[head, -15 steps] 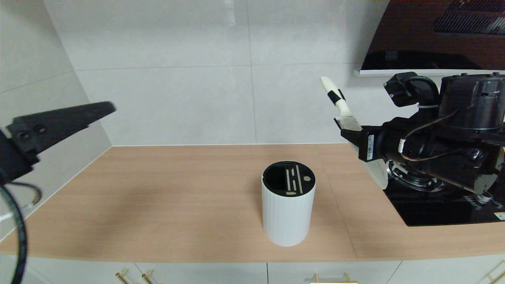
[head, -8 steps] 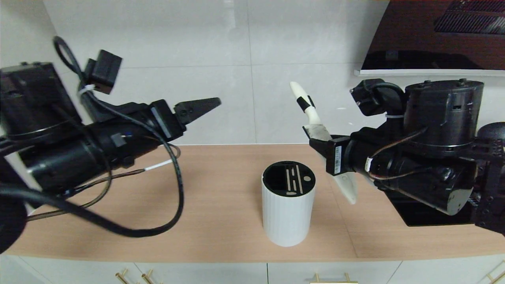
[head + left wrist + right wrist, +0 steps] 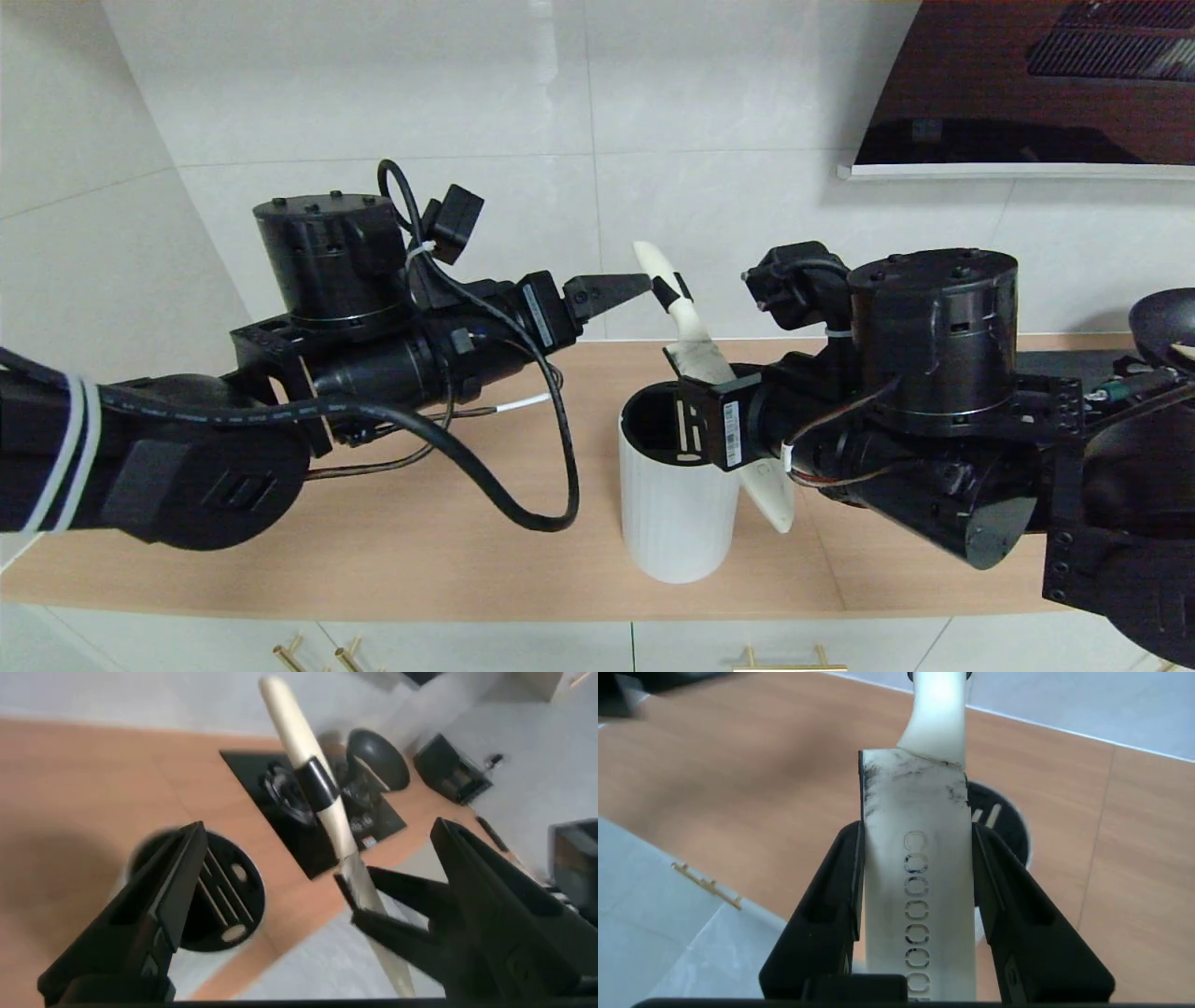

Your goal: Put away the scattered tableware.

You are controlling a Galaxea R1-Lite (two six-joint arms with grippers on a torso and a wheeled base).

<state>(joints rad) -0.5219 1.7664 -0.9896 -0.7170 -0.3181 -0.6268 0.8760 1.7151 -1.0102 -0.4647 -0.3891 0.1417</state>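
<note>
The right gripper [image 3: 915,905] is clamped on the blade of a white knife [image 3: 689,322], with the blade pinched between its two fingers. Seen from the head, the handle slants up toward 11 o'clock and the blade tip hangs down toward 5 o'clock. Gripping it by the blade leaves the whole handle free, which looks deliberate.

The left gripper [image 3: 318,840] comes in from 9 o'clock with its fingers spread wide. They stand on either side of the handle near its black band and do not appear to touch it. This reads as the set-up for a handover: once the left gripper has the handle, the blade can go down first.

The white ribbed holder [image 3: 677,523] stands upright on the wooden counter [image 3: 420,560], directly below the knife at 6 o'clock from the right gripper. Its black top has narrow slots and a wider opening (the right gripper covers part of it in the head view). The blade tip hangs beside the holder's wall at about 3 o'clock, outside the slots, so the knife is not yet stored.

The black cooktop [image 3: 248,770] lies beyond the holder.
</note>
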